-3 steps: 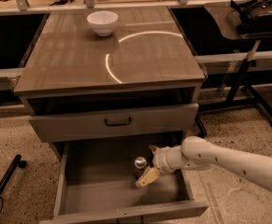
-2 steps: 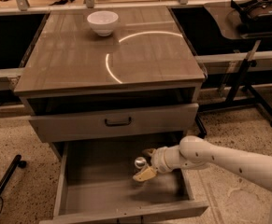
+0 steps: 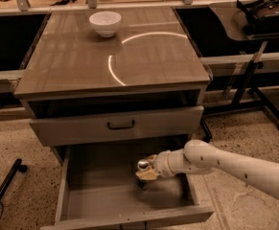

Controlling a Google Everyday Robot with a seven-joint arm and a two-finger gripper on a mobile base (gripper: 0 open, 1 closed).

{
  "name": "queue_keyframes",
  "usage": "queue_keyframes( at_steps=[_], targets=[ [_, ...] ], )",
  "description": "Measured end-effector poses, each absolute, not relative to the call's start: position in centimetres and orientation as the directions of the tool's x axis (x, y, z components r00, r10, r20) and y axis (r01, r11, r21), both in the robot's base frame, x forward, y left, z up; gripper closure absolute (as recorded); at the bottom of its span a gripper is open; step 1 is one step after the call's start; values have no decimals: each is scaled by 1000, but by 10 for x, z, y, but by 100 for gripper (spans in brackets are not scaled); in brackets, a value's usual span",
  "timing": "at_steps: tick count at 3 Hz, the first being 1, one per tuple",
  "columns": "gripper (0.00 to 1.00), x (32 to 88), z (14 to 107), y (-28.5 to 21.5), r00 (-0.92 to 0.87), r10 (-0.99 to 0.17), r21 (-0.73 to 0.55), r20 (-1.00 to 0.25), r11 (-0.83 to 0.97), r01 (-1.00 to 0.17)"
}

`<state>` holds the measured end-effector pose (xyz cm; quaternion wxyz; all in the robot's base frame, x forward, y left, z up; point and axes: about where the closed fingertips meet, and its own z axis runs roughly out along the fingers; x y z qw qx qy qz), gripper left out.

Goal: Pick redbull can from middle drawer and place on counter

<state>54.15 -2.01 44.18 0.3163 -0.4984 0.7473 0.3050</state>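
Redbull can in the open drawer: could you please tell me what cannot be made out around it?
Camera view: most of the redbull can, hidden by the gripper beside it inside the middle drawer.
Camera view: the can's label, too small to read.
Camera view: the drawer's front, partly cut off by the bottom edge.
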Motion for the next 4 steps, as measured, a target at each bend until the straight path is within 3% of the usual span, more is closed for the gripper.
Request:
queue_keyframes(
  at_steps=[1,3,4],
  targets=[
    [100,528,486,-30,-227,-523,92,-822,272,-958],
    [100,508,594,-98,-92,-630,-92,-771,253,-963],
    [100,508,595,-98,-92,-630,-92,-771,253,-963]
  ],
)
